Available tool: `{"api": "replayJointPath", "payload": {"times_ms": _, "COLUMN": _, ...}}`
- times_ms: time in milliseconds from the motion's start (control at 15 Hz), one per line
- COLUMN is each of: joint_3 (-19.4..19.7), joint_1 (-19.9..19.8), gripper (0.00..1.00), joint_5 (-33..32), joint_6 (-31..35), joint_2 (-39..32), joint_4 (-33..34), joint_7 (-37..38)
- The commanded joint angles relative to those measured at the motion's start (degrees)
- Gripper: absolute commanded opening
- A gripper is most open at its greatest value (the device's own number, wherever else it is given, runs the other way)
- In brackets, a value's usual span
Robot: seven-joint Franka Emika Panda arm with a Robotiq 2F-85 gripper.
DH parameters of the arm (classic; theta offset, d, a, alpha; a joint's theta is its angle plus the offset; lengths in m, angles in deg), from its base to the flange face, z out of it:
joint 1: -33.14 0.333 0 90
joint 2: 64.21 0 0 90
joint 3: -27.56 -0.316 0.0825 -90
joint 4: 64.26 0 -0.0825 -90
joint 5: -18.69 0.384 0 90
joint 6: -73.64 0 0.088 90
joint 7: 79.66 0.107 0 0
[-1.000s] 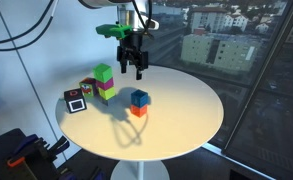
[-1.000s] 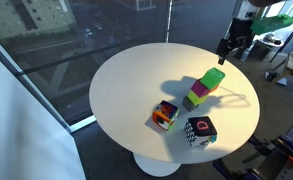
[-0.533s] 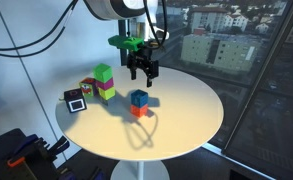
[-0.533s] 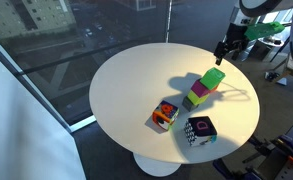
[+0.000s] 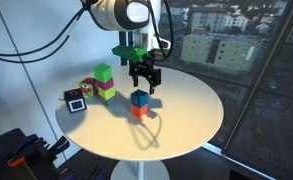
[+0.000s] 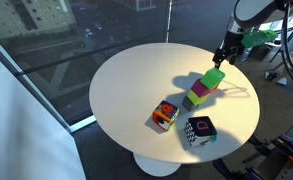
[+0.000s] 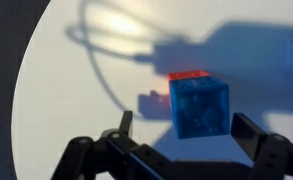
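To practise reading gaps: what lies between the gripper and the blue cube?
Nothing: in the wrist view the blue cube shows unobstructed between the open fingers; in an exterior view the gripper hangs just above it.

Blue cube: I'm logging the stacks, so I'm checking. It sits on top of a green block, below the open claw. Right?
Not quite. The blue cube sits on a red block, not a green one, as the wrist view shows. It does lie below the open claw.

Looks like a high-rise office or lab: floor-to-ceiling windows over city rooftops (cables dangling too), round white worktop.
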Motion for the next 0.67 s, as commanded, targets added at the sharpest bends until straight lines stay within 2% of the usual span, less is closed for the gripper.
{"api": "replayJointPath", "payload": {"times_ms": 0, "joint_3": -0.54, "joint_1": -0.37, "gripper": 1.00, "joint_5": -0.10, "joint_6": 0.68, "joint_2": -0.64, "joint_4": 0.42, "joint_7": -2.93}}
{"api": "replayJointPath", "payload": {"times_ms": 600, "joint_3": -1.34, "joint_1": 0.44, "gripper": 1.00, "joint_5": -0.71, "joint_6": 2.48, "joint_2": -0.44, "joint_4": -0.89, "joint_7": -3.46}}
